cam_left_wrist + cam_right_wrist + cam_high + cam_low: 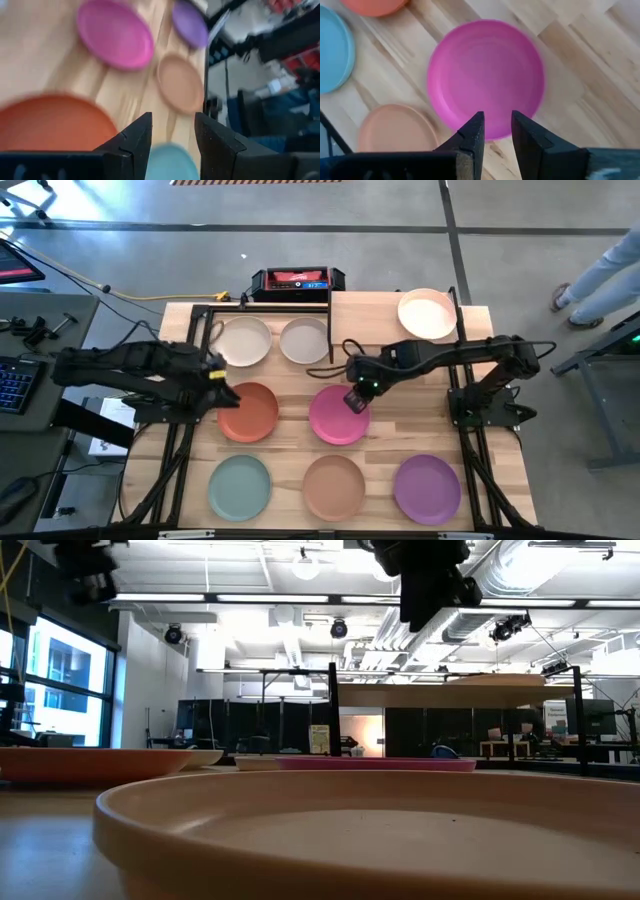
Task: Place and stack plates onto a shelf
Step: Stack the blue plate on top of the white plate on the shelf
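Several plates lie flat on the tabletop: two off-white (244, 341) (305, 340), orange-red (248, 412), magenta (339, 415), teal (240, 486), tan (334, 487) and purple (427, 488). A pale peach plate (427, 313) rests on the shelf (365, 315) at the far right. My right gripper (497, 125) hangs open above the magenta plate (485, 75), over its far rim, pointing steeply down, with nothing between its fingers. My left gripper (172, 132) is open and raised over the orange-red plate's (50, 122) left part, tilted toward the table's right side, holding nothing.
A black and red box (297, 280) sits just beyond the table's far edge. Black frame posts (470, 440) run along the table's left and right sides. A person's legs (600, 275) show on the floor at the far right.
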